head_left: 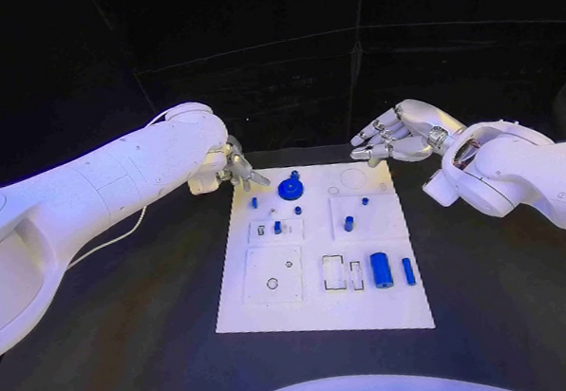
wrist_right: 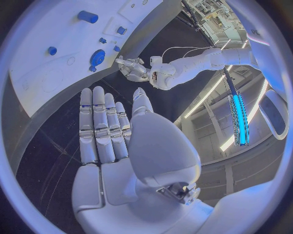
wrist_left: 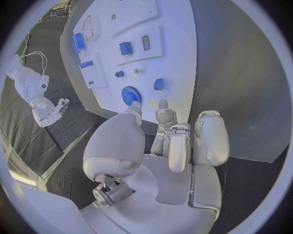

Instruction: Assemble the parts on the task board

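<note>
A: Left to right in the head view: the left robot hand (head_left: 232, 168) hangs over the desk (head_left: 145, 307) just off the far left corner of the task board (head_left: 379, 311). Its fingers (wrist_left: 177, 146) are curled inward and hold nothing.

B: And the nearest part?

A: The blue gear (head_left: 291, 189) stands on the board's far edge, just beside and to the right of that hand. The wrist view shows the gear (wrist_left: 131, 95) directly ahead of the fingertips, apart from them.

B: The right side?

A: The right robot hand (head_left: 394, 140) is released, its fingers (wrist_right: 100, 124) extended and empty, beyond the far right corner. The blue cylinder (head_left: 381, 269) lies at the near right, its long axis running near to far. The left hand is judged nearer the gear.
</note>
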